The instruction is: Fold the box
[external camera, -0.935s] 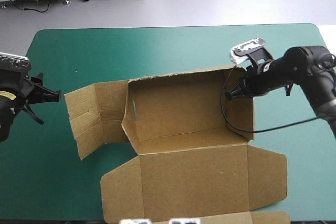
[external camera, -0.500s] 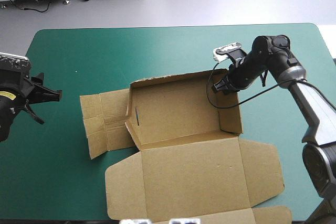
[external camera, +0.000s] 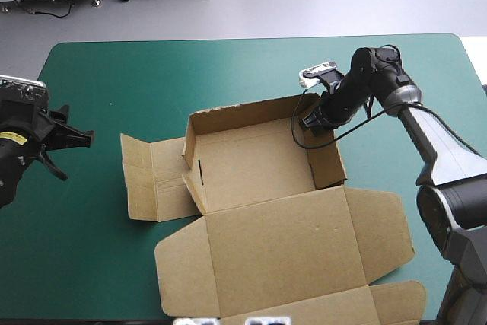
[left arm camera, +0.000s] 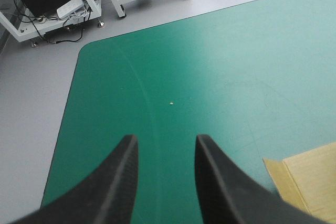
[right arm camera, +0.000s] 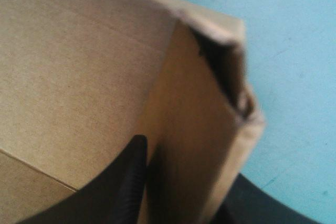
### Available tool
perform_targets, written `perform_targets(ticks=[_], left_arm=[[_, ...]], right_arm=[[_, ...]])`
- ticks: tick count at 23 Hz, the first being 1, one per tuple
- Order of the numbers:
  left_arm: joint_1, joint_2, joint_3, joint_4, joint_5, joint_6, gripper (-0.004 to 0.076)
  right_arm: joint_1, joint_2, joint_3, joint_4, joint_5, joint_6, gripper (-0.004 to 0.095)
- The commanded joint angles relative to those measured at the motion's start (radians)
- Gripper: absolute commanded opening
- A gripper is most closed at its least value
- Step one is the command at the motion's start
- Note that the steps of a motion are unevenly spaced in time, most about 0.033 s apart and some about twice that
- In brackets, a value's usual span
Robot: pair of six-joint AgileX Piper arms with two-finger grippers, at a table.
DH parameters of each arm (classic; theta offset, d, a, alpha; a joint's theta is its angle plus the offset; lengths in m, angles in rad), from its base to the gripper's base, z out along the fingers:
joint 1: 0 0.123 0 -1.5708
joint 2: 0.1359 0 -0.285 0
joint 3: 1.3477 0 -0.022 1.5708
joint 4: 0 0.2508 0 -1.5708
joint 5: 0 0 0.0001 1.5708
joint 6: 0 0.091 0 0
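Box (external camera: 251, 165) sits mid-tabletop (external camera: 152, 66), part-formed: back wall & right end wall (external camera: 326, 159) up, lid (external camera: 281, 253) flat toward near edge, left flap (external camera: 152, 176) lying flat on the teal-green cover; right pincer (external camera: 313, 121) at box's far right corner, opening astride the end wall w/ one black finger inside, other outside, board btwn; left pincer (left arm camera: 165, 142) hovers by tabletop's left edge, well apart from box, fingers parted w/ a modest gap, holding nothing; step in hand, I'd judge: standing up/squaring the right end wall; nxt prob. needs that wall tucked firm, then left pincer brought in to lift the left flap; risk: wall springs back on release.
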Motion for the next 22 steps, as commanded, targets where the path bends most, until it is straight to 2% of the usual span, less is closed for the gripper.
perform_targets(ticks=[1, 2, 6, 9, 13, 17, 22], left_arm=[[-0.008, -0.015, -0.026, -0.017, -0.068, 0.005, 0.0262], [-0.008, -0.015, -0.026, -0.013, -0.068, 0.005, 0.0262], [-0.008, -0.015, -0.026, 0.008, -0.068, 0.003, 0.0262], [-0.008, -0.011, -0.026, 0.017, -0.068, -0.009, 0.0262], [-0.008, -0.011, -0.026, 0.021, -0.066, -0.009, 0.0262], [-0.008, -0.011, -0.026, 0.021, -0.066, -0.009, 0.0262], [-0.008, -0.011, -0.026, 0.016, -0.066, -0.009, 0.0262]], right_arm=[[0.0, -0.047, -0.05, 0.009, 0.034, 0.017, 0.0506], [0.0, -0.055, -0.07, 0.009, 0.034, 0.027, 0.0541], [0.0, -0.112, -0.093, 0.007, 0.034, 0.021, 0.054], [0.0, -0.195, -0.073, -0.04, 0.036, 0.065, 0.054], [0.0, -0.289, 0.107, -0.04, 0.036, 0.072, 0.0539], [0.0, -0.283, 0.229, -0.008, 0.034, 0.067, 0.0539], [0.001, -0.235, 0.235, 0.034, 0.032, 0.06, 0.053]])
